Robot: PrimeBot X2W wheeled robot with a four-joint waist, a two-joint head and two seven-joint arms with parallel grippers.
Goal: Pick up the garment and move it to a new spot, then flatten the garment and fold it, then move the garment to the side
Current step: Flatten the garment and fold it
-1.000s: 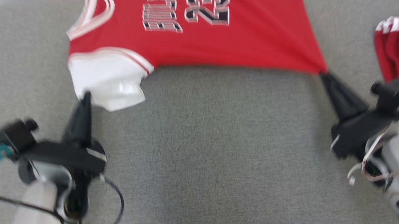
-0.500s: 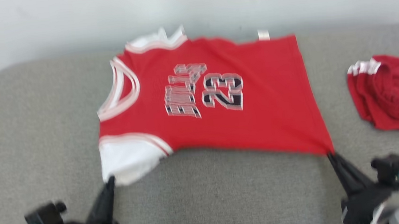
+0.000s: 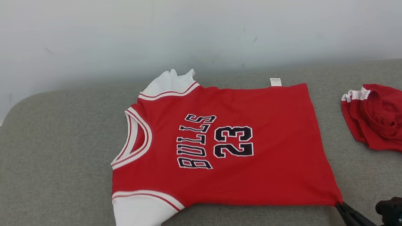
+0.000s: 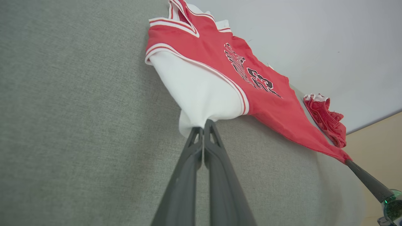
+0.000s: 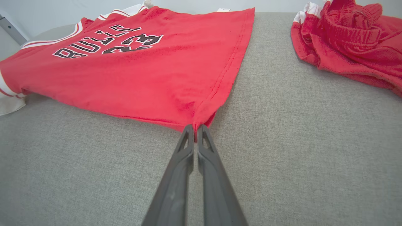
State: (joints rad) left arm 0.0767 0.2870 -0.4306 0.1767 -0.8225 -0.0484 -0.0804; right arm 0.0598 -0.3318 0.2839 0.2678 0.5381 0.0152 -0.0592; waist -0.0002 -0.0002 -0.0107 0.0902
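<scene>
Clamping left claw [image 4: 203,128] tight on white sleeve [image 4: 201,91] of red jersey [image 3: 271,150]; right claw [image 5: 194,126] pinched together on hem corner [image 5: 202,114]. Lying spread flat on grey worktop [image 3: 43,161], just beyond both claws. Crumpled red shorts [image 3: 390,124] right of right claw, apart.

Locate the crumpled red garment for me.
In the head view the crumpled red garment lies on the right of the grey cushion, apart from the jersey spread at its centre.
</scene>
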